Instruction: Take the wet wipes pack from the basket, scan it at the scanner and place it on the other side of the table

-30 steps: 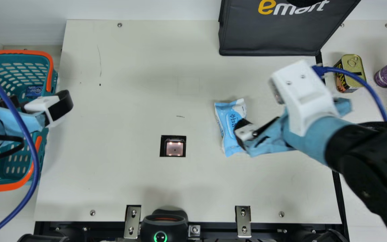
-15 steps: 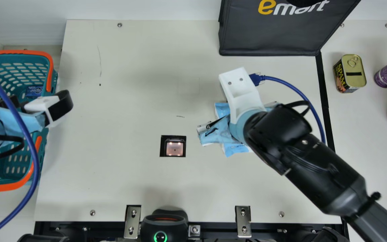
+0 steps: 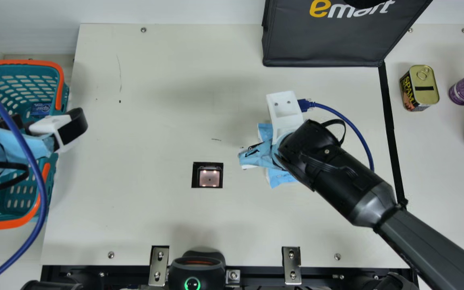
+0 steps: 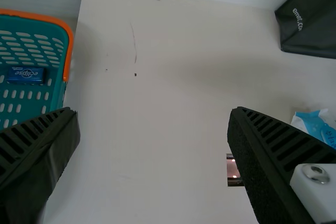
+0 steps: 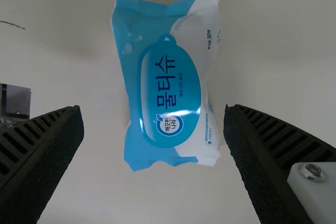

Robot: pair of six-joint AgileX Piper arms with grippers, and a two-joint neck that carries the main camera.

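plainly, pack [image 5: 169, 77] lies flat on surface [image 3: 147, 121] near scanner [image 3: 209, 178], likely so right hand [image 5: 154, 109] can reach it. right hand gapes above, astride long sides, seemingly to pinch across width. left hand [image 4: 152, 109] spread too, at basket [image 3: 60, 84].

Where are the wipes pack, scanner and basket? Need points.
Wipes pack [image 5: 170, 90]: right wrist view, on the oval label.
Scanner [image 3: 209, 178]: main view, middle of the window.
Basket [image 3: 22, 62]: main view, on the orange rim.
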